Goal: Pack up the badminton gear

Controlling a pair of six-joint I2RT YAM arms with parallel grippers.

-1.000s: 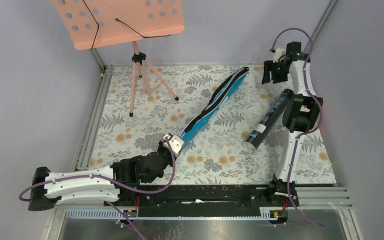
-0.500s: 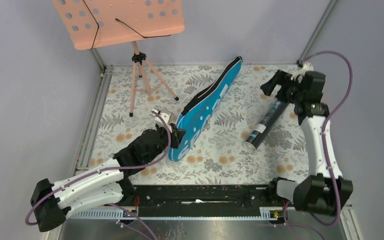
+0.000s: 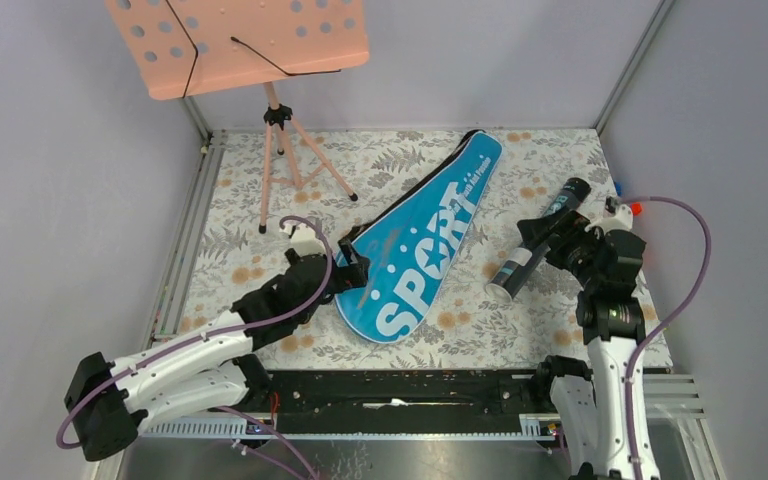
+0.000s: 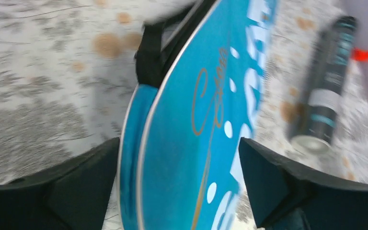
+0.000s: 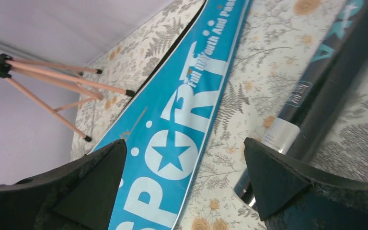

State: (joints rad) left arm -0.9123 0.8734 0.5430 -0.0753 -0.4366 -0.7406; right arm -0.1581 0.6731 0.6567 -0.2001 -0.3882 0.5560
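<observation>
Floral table (image 3: 240, 190), bag (image 3: 425, 250) edge inside spread left tool (image 3: 350, 272)

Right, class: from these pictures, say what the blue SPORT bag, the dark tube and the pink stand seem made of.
Blue bag: likely coated fabric, printed lettering, black zip edging. Dark tube: probably plastic or card, glossy, with a printed label band. Pink stand: looks like painted metal, punched with round holes.
</observation>
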